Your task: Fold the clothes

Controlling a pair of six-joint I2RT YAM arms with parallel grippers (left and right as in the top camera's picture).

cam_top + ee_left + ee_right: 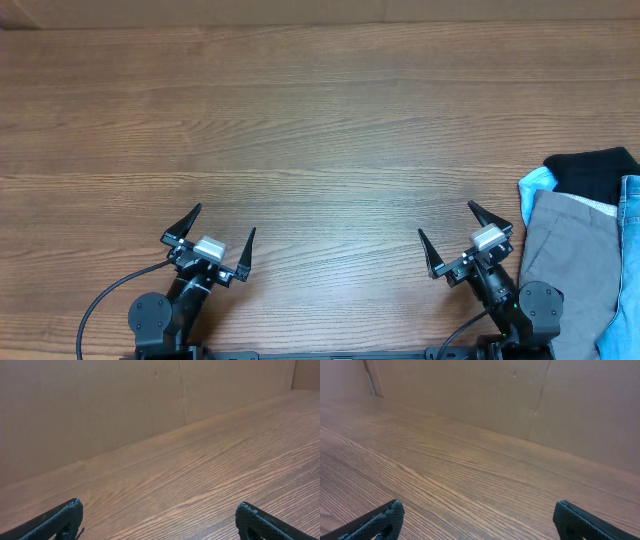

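Denim jeans at 3 o'clock of nearer right end effector; it and left end effector open.

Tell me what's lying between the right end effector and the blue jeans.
The grey trousers lie between the right end effector and the jeans. Only the overhead view shows this.
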